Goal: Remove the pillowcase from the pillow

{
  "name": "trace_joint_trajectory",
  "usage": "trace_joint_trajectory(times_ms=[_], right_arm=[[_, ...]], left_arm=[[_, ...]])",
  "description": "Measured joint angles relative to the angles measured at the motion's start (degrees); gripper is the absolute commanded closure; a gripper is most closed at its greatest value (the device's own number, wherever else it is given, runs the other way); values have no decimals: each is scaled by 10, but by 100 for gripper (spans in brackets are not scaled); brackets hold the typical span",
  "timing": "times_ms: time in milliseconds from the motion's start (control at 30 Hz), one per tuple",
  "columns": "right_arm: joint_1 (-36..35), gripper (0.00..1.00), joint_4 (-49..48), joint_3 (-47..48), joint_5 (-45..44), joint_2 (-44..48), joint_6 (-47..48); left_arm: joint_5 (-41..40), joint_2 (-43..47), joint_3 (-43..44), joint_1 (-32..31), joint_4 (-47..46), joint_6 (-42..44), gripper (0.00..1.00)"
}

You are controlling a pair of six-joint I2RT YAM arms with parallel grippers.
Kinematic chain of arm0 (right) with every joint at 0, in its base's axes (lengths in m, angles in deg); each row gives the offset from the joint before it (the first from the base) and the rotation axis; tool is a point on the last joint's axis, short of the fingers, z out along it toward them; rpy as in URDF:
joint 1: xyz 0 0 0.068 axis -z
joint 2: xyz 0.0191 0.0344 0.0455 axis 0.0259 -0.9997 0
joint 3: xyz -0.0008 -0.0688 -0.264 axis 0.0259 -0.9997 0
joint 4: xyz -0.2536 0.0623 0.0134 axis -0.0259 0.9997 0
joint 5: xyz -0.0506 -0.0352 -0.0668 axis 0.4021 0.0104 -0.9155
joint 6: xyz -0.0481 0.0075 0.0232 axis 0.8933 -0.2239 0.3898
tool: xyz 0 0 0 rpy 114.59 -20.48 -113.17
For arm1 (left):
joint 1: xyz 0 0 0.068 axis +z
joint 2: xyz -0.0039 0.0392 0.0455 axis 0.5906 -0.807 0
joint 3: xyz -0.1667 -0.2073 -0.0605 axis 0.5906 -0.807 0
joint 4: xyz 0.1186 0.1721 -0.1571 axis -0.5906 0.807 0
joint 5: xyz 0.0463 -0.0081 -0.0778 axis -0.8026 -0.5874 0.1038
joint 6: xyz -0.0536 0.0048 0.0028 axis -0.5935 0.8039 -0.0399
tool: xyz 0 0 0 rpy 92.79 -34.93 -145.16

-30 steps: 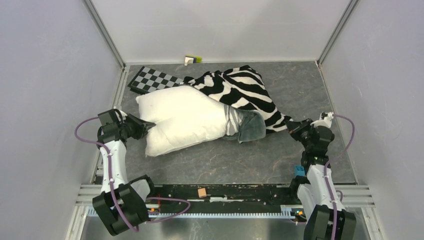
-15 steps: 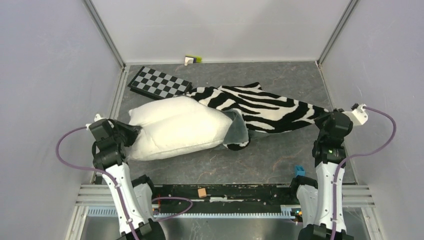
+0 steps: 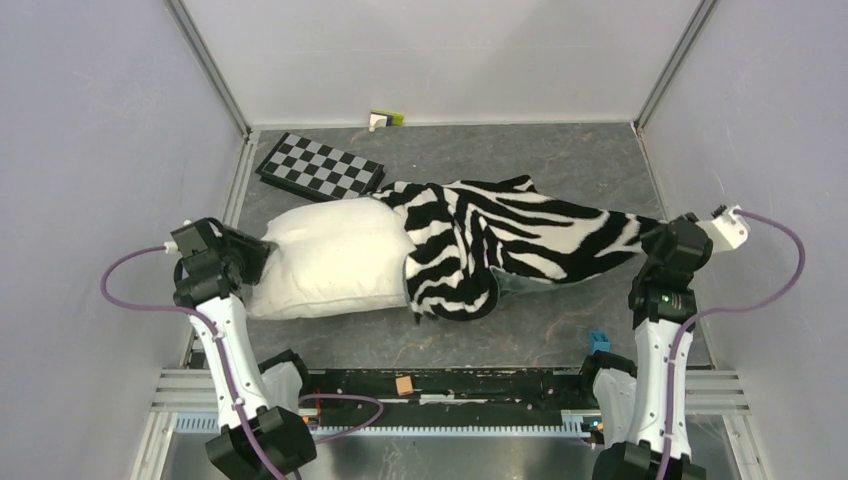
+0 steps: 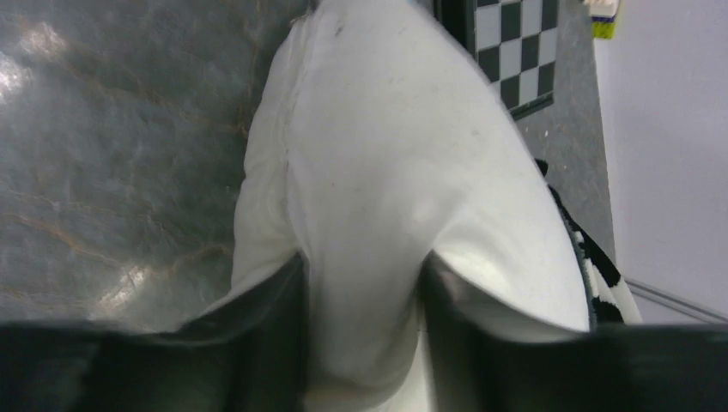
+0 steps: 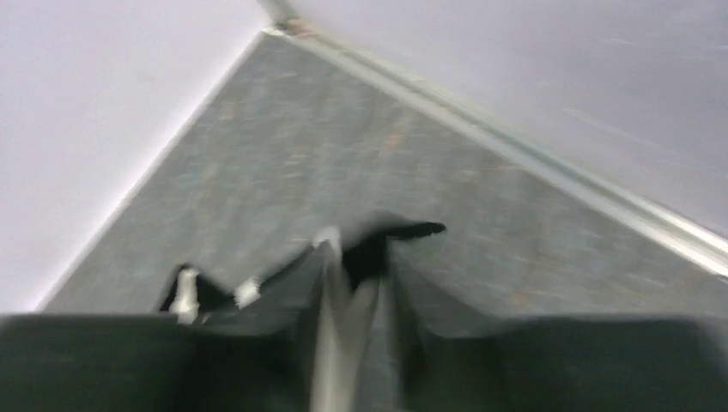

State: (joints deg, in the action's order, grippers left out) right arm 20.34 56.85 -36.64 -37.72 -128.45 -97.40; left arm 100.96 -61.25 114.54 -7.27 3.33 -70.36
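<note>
The white pillow (image 3: 330, 260) lies across the left half of the table. My left gripper (image 3: 257, 262) is opening around its left end. In the left wrist view the pillow (image 4: 378, 154) bulges between the two dark fingers of that gripper (image 4: 360, 343). The zebra-striped pillowcase (image 3: 500, 235) is bunched over the pillow's right end, which it hides, and stretches rightward. My right gripper (image 3: 652, 238) is opening around its far right corner. The right wrist view is blurred, but a strip of pillowcase (image 5: 369, 253) runs between the fingers of that gripper (image 5: 356, 292).
A flat checkerboard (image 3: 320, 165) lies at the back left, touching the pillow. A small white-and-green object (image 3: 385, 119) sits against the back wall. A blue block (image 3: 598, 341) and an orange block (image 3: 404, 385) sit near the front rail. Walls stand close on both sides.
The arms have drawn apart: the left pulled the pillow leftward, the right carried the pillowcase corner right. The pillowcase stretched out, then its loose striped edge slumped back over the pillow's right end.
</note>
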Motion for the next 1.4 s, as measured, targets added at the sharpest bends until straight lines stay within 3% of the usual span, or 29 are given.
trace_joint_trajectory(times_ms=[33,100,200,367,633,1000,1033,1333,1400], right_arm=[[3,22,-20,0,35,-9,13],[12,3,-71,0,113,-29,37],[18,2,-133,1,243,-47,51],[-10,2,-150,35,395,-78,79],[-148,2,-143,54,470,-114,139],[-316,2,-189,67,508,-322,168],[-322,7,-190,78,503,-335,172],[-338,96,-222,65,422,-321,168],[-339,100,-217,65,388,-305,167]], left_arm=[[5,-1,3,1,-11,0,0],[2,-6,19,0,-31,0,0],[-20,-6,62,-38,-43,3,0],[-42,14,115,-178,-61,9,0],[-45,-46,98,-323,-71,9,0],[-41,-84,-41,-358,-166,-5,0],[-44,-82,-47,-358,-174,-8,0],[-74,-87,-57,-358,-196,-23,0],[-77,-86,-63,-358,-202,-27,0]])
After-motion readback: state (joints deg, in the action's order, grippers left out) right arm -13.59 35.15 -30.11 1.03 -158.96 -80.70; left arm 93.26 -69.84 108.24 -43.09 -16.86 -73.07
